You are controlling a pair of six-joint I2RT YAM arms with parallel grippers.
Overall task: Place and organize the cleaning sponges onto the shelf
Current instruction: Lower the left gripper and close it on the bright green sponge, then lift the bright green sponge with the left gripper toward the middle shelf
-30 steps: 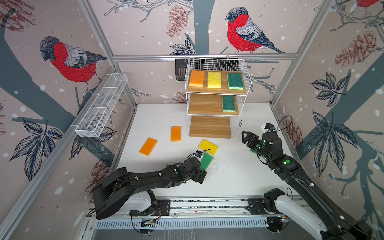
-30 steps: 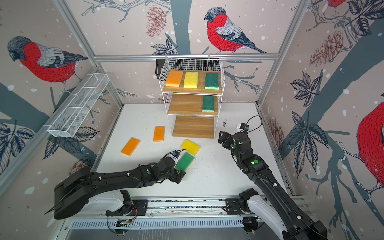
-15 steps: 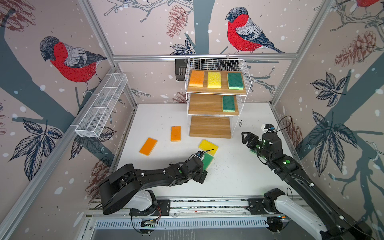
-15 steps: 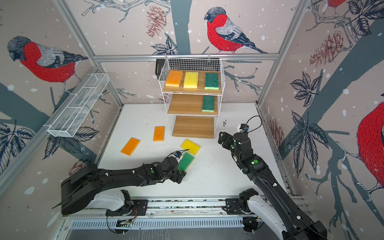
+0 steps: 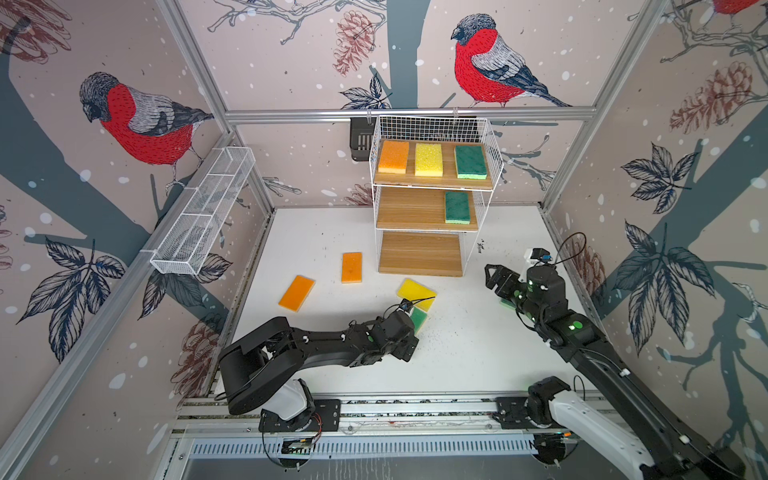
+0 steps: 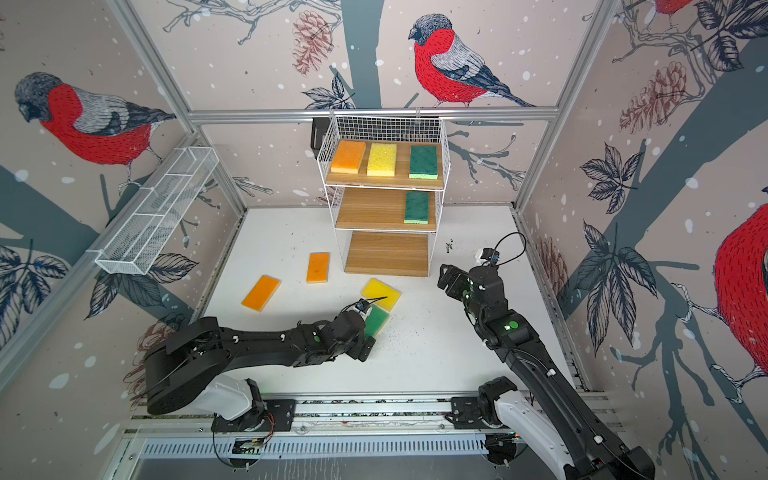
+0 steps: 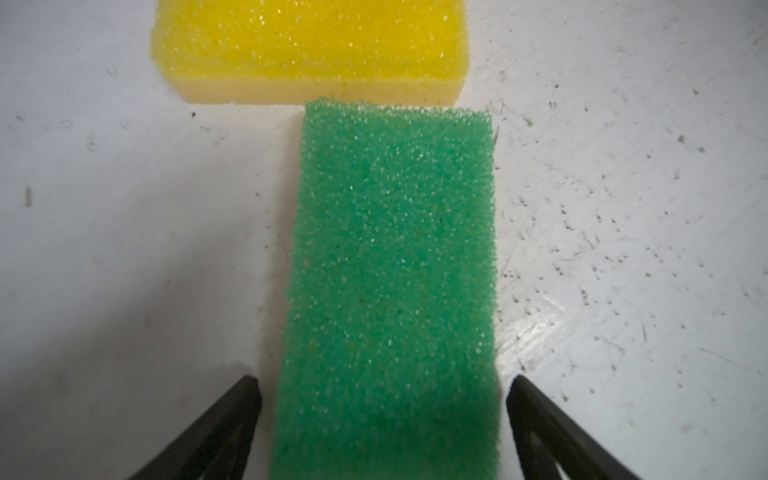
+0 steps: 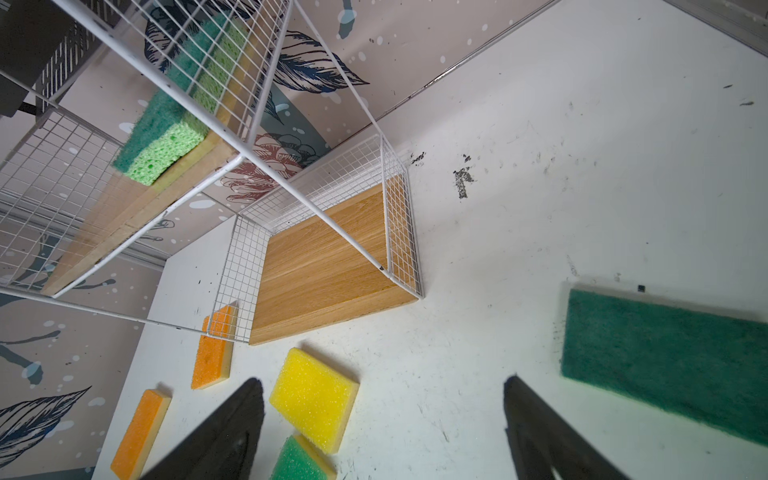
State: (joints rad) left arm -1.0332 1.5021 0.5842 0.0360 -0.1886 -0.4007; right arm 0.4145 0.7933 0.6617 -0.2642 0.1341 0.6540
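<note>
The shelf (image 5: 419,253) stands at the back of the table. Its top board holds an orange sponge (image 5: 393,156), a yellow one (image 5: 429,159) and a green one (image 5: 470,162); the middle board holds a green sponge (image 5: 457,207). My left gripper (image 7: 382,384) is open and low on the table, one finger (image 7: 232,415) on each side of a green sponge (image 7: 390,270) with a narrow gap showing. That sponge's far end touches a yellow sponge (image 7: 307,45). My right gripper (image 8: 382,384) hangs open over bare table, beside a dark green sponge (image 8: 665,357).
Two orange sponges (image 5: 351,267) (image 5: 296,292) lie on the table left of the shelf. A long white mesh trough (image 5: 203,216) hangs on the left wall. A small black basket (image 5: 362,139) sits behind the shelf's top. The lowest board is bare.
The left arm's elbow has swung up and inward while its gripper stays at the green sponge. The right arm has not moved.
</note>
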